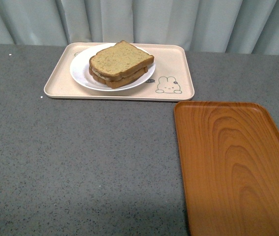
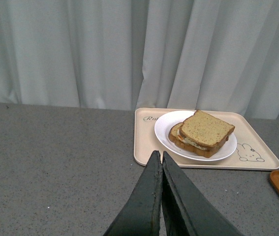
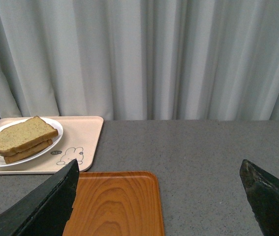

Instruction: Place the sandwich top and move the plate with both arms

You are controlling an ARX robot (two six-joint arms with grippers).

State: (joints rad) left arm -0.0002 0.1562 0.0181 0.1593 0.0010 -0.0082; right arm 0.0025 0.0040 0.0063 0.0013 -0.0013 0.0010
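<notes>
So: sandwich top (image 1: 121, 60) already on, plate (image 1: 80, 71) sits on beige tray (image 1: 173, 64), far-left.
Left gripper (image 2: 160, 158) pressed together and nearer (straight ahead); right gripper (image 3: 159, 179) spread, off to the side.

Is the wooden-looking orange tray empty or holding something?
Empty. The orange tray shows only bare wood grain; the sandwich sits on the white plate on the beige tray.
</notes>
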